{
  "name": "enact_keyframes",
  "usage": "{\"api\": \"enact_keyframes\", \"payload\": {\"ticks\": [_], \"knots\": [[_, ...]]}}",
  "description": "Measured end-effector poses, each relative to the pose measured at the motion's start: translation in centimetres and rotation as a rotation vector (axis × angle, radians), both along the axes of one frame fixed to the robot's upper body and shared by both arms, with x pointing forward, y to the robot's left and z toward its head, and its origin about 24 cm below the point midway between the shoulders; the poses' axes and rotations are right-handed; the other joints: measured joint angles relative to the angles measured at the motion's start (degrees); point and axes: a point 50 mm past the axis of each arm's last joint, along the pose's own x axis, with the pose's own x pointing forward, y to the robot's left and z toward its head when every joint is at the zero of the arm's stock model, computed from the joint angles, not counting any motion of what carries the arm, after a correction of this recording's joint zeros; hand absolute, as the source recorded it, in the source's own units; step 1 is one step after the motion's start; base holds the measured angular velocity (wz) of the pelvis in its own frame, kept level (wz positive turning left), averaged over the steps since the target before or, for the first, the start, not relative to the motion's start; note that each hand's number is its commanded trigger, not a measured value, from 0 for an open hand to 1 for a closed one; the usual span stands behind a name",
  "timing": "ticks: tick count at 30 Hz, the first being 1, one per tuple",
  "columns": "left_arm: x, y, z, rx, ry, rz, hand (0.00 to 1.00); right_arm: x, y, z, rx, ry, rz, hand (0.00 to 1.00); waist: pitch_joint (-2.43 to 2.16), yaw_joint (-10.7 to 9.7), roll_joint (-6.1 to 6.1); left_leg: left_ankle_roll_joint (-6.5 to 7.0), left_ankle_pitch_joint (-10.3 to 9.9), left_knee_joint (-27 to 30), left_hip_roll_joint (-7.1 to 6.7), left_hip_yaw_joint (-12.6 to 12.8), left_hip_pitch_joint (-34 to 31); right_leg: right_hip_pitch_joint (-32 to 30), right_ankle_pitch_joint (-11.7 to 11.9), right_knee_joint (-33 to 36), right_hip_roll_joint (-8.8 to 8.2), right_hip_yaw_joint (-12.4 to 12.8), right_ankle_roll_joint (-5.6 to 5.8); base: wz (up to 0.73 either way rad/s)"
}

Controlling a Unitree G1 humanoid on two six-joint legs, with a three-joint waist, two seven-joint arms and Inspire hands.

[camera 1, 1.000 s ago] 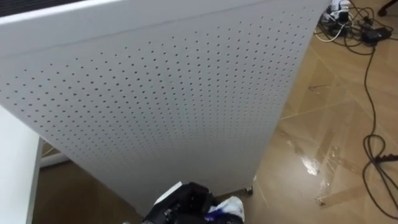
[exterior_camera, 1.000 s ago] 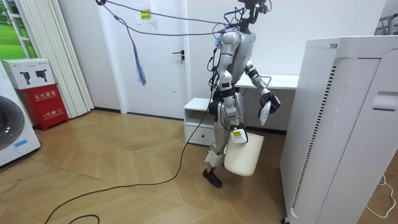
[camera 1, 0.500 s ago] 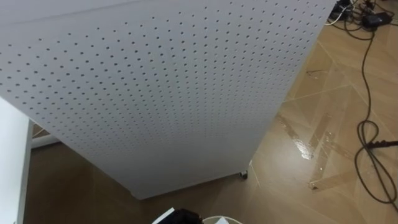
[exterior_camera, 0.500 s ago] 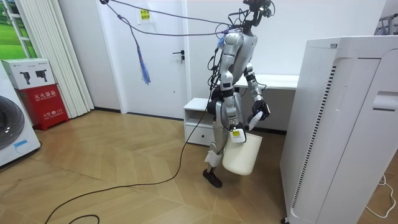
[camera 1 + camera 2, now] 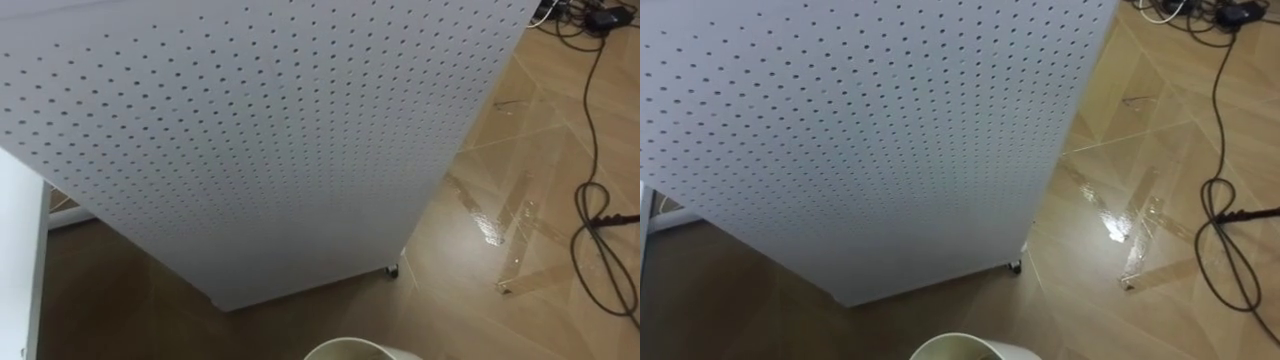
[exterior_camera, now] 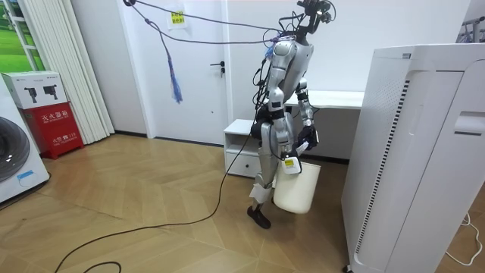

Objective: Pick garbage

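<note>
In the room view I stand between a white desk and a tall white perforated cabinet, facing the cabinet. A white bin hangs off the floor at my thigh, tilted, with my right hand shut on its rim. My left hand is low, just above the bin's mouth. It is too small there to tell whether it holds anything. In the eye views the bin's rim peeks in at the bottom edge.
The perforated cabinet stands close in front on small castors. Dark cables loop over the wooden floor to the right. A low white drawer unit stands behind me and a long cable trails across the floor.
My left hand, which held white garbage out at hip height, came down to just above the bin and left the eye view. The bin's rim came into that view.
</note>
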Motion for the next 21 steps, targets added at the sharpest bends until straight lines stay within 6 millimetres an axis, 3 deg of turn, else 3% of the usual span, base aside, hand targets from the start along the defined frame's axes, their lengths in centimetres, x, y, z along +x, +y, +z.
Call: {"api": "enact_keyframes", "payload": {"ticks": [9, 21], "knots": [[-0.5, 0.0, -0.4, 0.005, 0.027, 0.002, 0.0, -0.2, 0.0, -0.1, -0.003, 0.004, -0.002, 1.0, -0.64, -0.1, 0.72, 0.0, 0.0, 0.9, -0.02, -0.2, -0.1, 0.1, 0.0, 0.6, -0.01, -0.5, -0.01, 0.0], [-1.2, 0.1, -0.8, 0.007, 0.048, 0.008, 0.0, -0.7, -0.2, -0.4, -0.011, 0.016, -0.012, 1.0, -0.68, -0.1, 0.73, -0.03, 0.4, 1.0, 0.0, -0.3, -0.1, 0.1, -0.1, 1.2, -0.03, -0.2, -0.13, 0.0]]}}
